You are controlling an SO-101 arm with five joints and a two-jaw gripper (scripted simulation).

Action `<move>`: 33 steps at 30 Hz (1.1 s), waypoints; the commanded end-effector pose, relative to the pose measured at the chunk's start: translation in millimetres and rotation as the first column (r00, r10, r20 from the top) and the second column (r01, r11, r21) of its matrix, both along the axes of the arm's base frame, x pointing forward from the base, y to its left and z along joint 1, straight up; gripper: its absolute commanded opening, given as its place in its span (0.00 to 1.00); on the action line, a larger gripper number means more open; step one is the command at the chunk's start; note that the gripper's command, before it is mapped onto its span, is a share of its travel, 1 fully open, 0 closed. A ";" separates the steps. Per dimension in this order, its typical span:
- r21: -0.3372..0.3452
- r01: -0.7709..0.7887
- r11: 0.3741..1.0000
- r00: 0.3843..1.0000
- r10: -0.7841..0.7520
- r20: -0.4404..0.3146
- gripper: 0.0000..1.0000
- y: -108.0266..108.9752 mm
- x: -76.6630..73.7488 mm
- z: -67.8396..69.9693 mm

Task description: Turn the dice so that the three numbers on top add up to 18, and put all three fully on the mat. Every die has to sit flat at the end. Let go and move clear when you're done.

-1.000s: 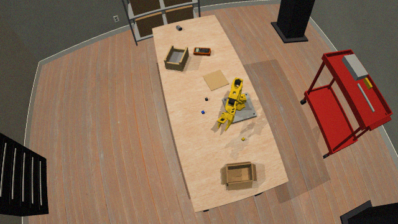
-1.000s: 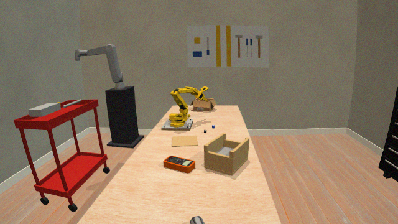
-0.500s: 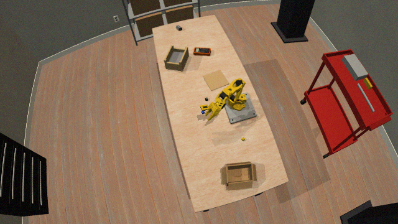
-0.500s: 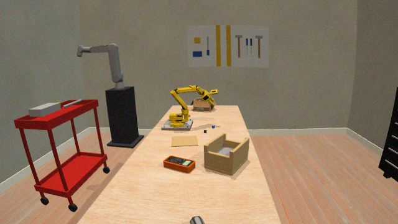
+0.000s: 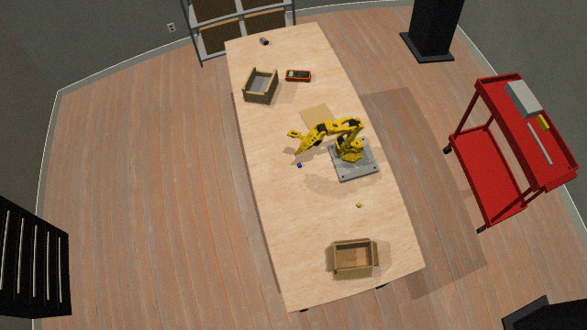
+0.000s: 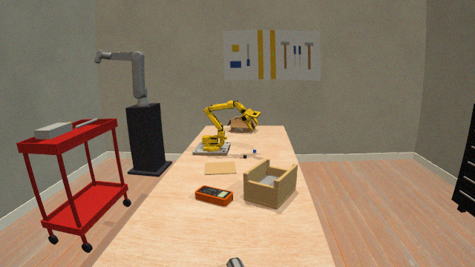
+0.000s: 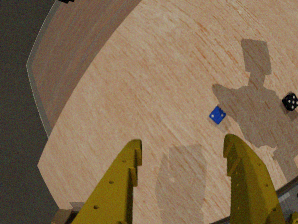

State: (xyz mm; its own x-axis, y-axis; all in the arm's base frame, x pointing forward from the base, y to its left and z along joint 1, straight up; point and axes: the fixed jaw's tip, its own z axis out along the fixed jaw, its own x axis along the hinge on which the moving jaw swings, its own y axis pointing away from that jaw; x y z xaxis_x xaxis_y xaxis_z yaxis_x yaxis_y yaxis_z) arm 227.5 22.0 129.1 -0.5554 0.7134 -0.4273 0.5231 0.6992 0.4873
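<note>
The blue die (image 5: 299,165) (image 6: 254,151) (image 7: 217,115) lies on the table off the mat; the wrist view shows what look like two pale pips on it. The black die (image 6: 245,156) (image 7: 290,102) lies near it, also off the mat, with several white pips; the arm hides it in the top view. The yellow die (image 5: 359,204) lies on the far side of the arm base from the mat, its number too small to read. The tan mat (image 5: 316,113) (image 6: 220,168) is bare where visible. My gripper (image 5: 293,144) (image 6: 257,122) (image 7: 182,141) is open and empty, above the table near the blue die.
An open cardboard box (image 5: 353,271) stands beyond the yellow die. A tan open-front bin (image 5: 260,97) (image 6: 260,193) and an orange multimeter (image 5: 298,76) (image 6: 214,195) stand past the mat. The arm sits on a grey base plate (image 5: 346,174) (image 6: 200,150).
</note>
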 end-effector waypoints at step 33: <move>0.065 0.679 0.732 0.703 -0.621 -0.347 0.25 -116.7 -19.0 -25.8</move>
State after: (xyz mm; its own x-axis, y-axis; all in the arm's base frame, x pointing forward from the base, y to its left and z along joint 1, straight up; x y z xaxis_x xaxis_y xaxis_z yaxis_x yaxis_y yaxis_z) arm 209.7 -93.4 115.9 -0.0027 0.9809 -0.1943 0.9240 0.0768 0.3746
